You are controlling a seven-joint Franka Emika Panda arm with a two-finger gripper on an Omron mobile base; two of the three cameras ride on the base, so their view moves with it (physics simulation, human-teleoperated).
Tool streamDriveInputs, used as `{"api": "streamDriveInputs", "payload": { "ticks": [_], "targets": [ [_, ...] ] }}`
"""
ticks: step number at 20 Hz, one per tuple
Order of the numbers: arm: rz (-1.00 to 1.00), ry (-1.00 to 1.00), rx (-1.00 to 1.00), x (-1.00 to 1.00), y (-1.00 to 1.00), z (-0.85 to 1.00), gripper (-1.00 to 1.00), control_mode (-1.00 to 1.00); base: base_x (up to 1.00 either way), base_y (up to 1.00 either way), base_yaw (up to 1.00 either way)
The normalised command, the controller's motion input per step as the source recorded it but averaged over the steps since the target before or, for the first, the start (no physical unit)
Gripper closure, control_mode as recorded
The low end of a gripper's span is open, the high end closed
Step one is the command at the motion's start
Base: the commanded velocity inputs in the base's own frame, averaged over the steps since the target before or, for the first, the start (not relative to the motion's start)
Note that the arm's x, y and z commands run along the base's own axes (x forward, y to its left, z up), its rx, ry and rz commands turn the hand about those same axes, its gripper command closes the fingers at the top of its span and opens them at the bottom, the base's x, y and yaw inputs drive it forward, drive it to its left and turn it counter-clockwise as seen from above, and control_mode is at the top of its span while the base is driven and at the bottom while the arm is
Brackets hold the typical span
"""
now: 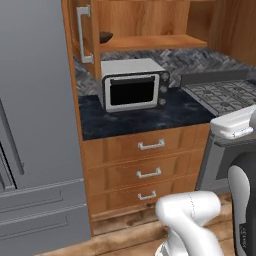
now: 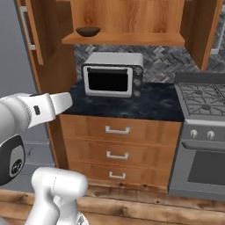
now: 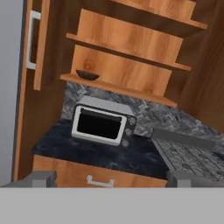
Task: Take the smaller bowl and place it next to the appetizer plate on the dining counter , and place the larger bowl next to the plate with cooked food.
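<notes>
The smaller bowl (image 2: pixel 88 31), dark brown and shallow, sits on the lowest open shelf of the wooden wall cabinet, at the shelf's left end above the toaster oven. It also appears in the left base view as the smaller bowl (image 1: pixel 105 37) and in the hand view as the smaller bowl (image 3: pixel 87 75). My gripper (image 3: pixel 111 178) is open, with its two fingertips spread wide at the bottom of the hand view. It is well back from the counter and nothing is between the tips. The larger bowl, both plates and the dining counter are out of view.
A silver toaster oven (image 2: pixel 113 74) stands on the dark marbled counter (image 2: pixel 158 105) over three drawers (image 2: pixel 117 154). A gas stove (image 2: pixel 204 99) lies to the right and a grey fridge (image 1: pixel 35 125) to the left. An open cabinet door (image 1: pixel 82 32) hangs left of the shelf.
</notes>
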Motion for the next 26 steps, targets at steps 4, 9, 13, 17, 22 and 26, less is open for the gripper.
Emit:
{"api": "streamDriveInputs", "payload": {
  "ticks": [4, 9, 13, 17, 22, 26],
  "targets": [
    [0.0, 0.0, 0.0, 0.0, 0.0, 0.0, -1.0, 1.0, 0.33, -0.32, 0.07],
    [0.0, 0.0, 0.0, 0.0, 0.0, 0.0, -1.0, 1.0, 0.22, -0.44, 0.07],
    [0.0, 0.0, 0.0, 0.0, 0.0, 0.0, -1.0, 1.0, 0.32, -0.53, 0.15],
    [0.0, 0.0, 0.0, 0.0, 0.0, 0.0, -1.0, 1.0, 0.59, -0.28, 0.23],
    [0.0, 0.0, 0.0, 0.0, 0.0, 0.0, -1.0, 1.0, 0.9, -0.02, 0.23],
    [0.0, 0.0, 0.0, 0.0, 0.0, 0.0, -1.0, 1.0, 0.91, 0.0, 0.15]
  ]
}}
